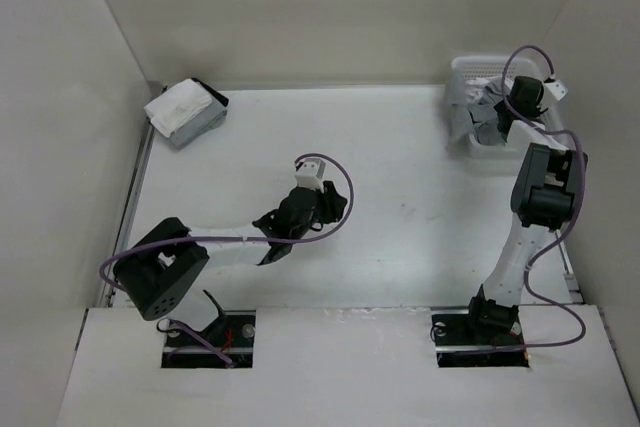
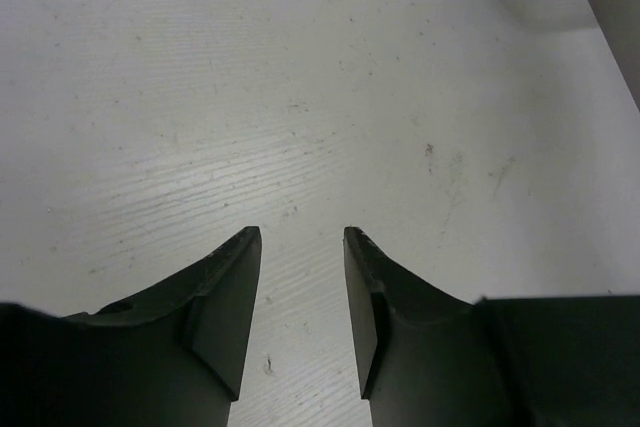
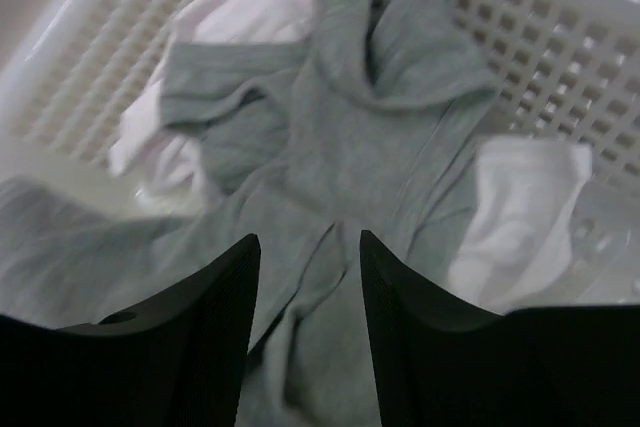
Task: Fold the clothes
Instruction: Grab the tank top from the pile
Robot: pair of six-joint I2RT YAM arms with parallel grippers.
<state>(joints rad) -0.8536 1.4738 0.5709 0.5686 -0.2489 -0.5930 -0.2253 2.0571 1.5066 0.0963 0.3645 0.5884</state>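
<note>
Tabletop (image 2: 300,67) sat beneath the released left hand (image 2: 302,235); the right hand (image 3: 308,239), unclenched over the grey T-shirt (image 3: 350,137), risked grabbing the white garment (image 3: 520,207) too.

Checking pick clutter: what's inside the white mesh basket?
The grey T-shirt, crumpled and spilling over one rim of the basket, with a white garment showing beside and beneath it. The basket floor is covered, so anything lower is hidden.

Basket walls (image 3: 560,37) close around T-shirt (image 3: 340,147)
</note>
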